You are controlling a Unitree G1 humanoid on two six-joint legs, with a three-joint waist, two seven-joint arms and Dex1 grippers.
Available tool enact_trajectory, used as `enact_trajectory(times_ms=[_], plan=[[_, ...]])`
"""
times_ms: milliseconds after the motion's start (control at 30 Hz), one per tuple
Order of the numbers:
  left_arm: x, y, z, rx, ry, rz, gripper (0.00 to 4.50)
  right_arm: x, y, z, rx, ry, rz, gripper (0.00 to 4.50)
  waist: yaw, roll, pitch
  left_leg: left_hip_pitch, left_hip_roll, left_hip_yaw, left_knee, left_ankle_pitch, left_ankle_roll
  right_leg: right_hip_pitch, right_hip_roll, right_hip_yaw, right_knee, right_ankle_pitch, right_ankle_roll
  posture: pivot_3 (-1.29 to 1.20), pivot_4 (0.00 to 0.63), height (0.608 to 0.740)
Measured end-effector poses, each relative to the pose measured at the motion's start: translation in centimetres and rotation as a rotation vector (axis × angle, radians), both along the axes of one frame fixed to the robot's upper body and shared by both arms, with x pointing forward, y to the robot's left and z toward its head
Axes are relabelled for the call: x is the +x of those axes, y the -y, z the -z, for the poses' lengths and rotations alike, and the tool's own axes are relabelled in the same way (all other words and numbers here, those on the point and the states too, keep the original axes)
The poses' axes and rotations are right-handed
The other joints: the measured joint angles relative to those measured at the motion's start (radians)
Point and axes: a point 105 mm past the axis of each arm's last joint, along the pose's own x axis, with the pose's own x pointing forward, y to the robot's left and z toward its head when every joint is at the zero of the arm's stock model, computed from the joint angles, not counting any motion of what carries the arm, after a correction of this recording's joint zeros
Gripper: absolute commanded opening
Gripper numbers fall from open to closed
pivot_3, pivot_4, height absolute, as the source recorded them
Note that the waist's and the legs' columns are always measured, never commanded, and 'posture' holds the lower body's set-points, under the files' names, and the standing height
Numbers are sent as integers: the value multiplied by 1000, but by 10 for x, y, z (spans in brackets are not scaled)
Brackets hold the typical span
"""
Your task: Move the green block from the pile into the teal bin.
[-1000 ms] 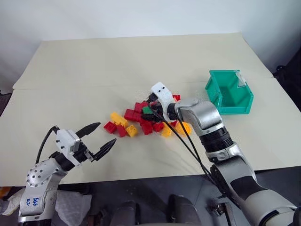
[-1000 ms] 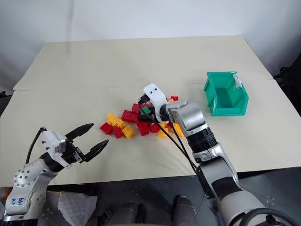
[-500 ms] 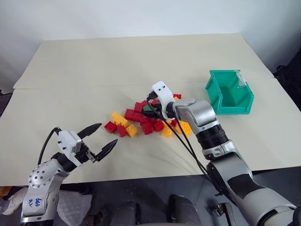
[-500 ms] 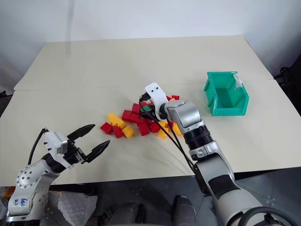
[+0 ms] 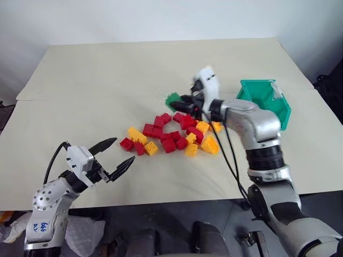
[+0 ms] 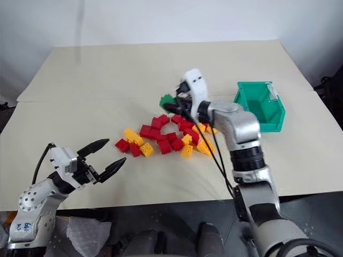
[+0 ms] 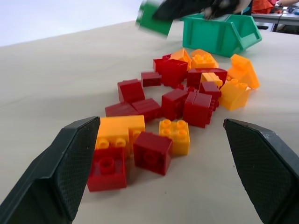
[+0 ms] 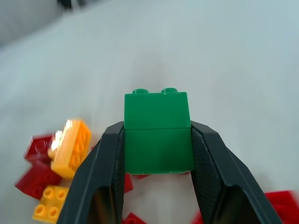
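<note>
Table carries everything here: a broad pale top with the teal bin on its right side, sloped mouth tipped up so a brick can drop in from above. Left of the bin lies the pile, red and yellow-orange bricks scattered loose, which is why one can be plucked free without dragging the rest. The right gripper hangs above the far edge of the pile, both fingers pressed against the flanks of the green block, studs facing away, clear of the table and ready, I judge, for the swing toward the bin. The left gripper waits near the front edge, fingers spread and empty, out of the way.
</note>
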Motion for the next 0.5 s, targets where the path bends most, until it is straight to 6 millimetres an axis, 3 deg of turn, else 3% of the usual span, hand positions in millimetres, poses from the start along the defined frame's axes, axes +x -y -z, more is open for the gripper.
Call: enact_trajectory(times_ms=[133,333,500], plan=[[4,8,-6,3,15,45,4500,-18,44,-3,81,103,42,1499,2,0,0,0,0,0,0,0,0,0,0,0,0,0,0,0,150,740],[11,23,-15,28,37,142,4500,-48,146,25,66,220,319,1499,22,0,0,0,-4,4,0,0,1,1,0,1,-3,0,0,0,150,740],[18,32,-20,34,49,199,4500,-44,224,25,29,271,645,1499,15,0,0,4,-3,9,0,0,2,2,0,4,-3,0,0,0,150,740]])
